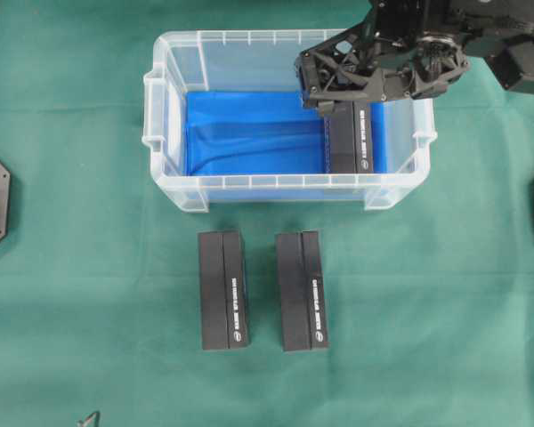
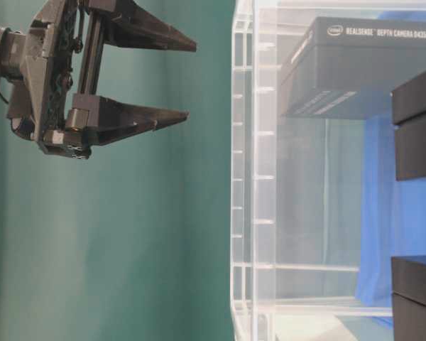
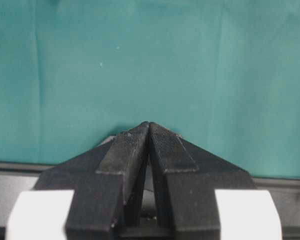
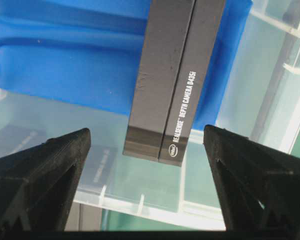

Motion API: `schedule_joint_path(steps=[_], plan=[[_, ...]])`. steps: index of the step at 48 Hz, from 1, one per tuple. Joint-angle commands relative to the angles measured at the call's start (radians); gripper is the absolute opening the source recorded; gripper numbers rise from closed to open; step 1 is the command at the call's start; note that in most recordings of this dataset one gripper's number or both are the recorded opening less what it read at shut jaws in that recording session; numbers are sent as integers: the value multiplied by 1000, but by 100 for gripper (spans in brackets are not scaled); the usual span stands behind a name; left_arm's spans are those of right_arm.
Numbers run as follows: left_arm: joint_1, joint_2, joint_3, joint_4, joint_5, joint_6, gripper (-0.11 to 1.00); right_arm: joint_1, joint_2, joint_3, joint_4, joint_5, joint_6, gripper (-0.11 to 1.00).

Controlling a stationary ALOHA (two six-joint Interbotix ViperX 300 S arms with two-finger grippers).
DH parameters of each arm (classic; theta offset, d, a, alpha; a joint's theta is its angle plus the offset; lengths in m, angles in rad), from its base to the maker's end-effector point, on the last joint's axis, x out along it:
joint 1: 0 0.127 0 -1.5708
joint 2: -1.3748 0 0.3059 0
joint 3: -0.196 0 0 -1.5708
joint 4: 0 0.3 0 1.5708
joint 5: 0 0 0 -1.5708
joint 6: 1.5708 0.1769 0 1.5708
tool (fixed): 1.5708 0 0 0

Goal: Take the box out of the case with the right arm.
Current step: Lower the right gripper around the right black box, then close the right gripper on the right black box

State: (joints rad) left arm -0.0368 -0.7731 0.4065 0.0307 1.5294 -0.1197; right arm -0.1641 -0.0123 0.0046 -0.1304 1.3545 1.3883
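Right hand (image 4: 147, 150) hangs spread wide above the box (image 4: 172, 80), which lies in the case (image 1: 173, 191); left hand (image 3: 149, 132) is pressed together.

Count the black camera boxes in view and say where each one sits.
3. One box lies inside the clear case, at its right end on the blue lining, under the right gripper. Two boxes lie on the green cloth in front of the case: left and right. None seems hidden.
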Motion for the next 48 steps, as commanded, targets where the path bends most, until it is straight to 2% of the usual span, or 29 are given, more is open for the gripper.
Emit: schedule_joint_path(steps=[1,28,48], plan=[[2,3,-11,3,-3,2,0,2,-17,-8,-3,2,2,89],[2,3,-11,3,-3,2,0,2,-15,26,-3,-14,3,90],[2,8,-11,3,-3,2,0,-6,8,163,-2,-186,23,90]])
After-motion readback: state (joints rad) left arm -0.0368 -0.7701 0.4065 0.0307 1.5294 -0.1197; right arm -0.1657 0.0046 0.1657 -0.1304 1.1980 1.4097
